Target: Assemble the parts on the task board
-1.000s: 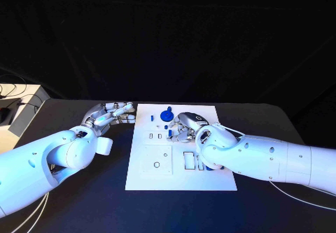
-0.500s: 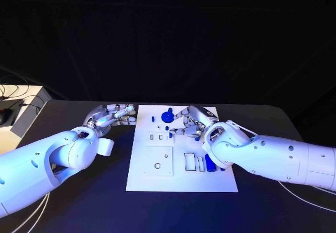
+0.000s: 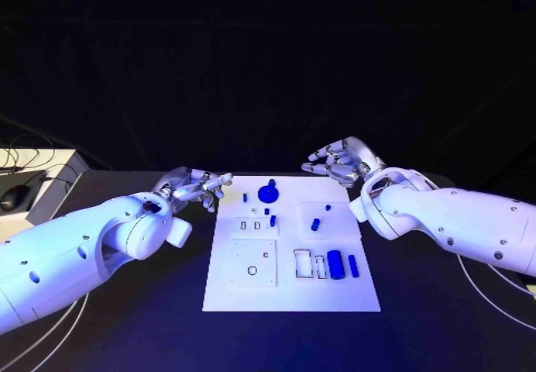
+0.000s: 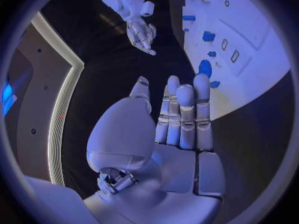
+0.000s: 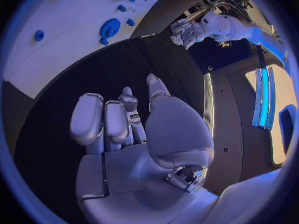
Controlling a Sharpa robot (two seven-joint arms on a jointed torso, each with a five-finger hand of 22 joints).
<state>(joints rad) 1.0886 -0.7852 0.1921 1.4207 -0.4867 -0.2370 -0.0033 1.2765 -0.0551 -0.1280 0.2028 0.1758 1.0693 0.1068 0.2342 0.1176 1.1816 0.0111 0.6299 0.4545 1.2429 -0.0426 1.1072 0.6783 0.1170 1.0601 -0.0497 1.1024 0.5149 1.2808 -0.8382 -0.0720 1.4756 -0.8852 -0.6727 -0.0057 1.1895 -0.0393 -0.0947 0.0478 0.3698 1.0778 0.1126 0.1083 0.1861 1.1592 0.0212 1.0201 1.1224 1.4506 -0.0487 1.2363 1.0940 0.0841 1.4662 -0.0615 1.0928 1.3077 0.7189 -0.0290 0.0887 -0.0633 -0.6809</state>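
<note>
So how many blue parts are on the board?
8 blue parts: thin peg, round disc, dot far; three mid-board; two nearest. Tiny ones may hide.

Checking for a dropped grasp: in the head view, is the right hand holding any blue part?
No: the right hand hovers past the task board's far right corner, nothing in its fingers.

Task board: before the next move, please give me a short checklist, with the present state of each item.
1. Left hand holds nothing, fingers apart: ok.
2. Right hand holds nothing: ok.
3. Both hands off the task board: ok, left beside its far left corner, right beyond its far right corner.
4. Round blue part and blue cylinder unobstructed: ok.
5. All parts assembled: not ok, small blue piece lies loose.
6. Which slot fits each part: cannot tell.
</note>
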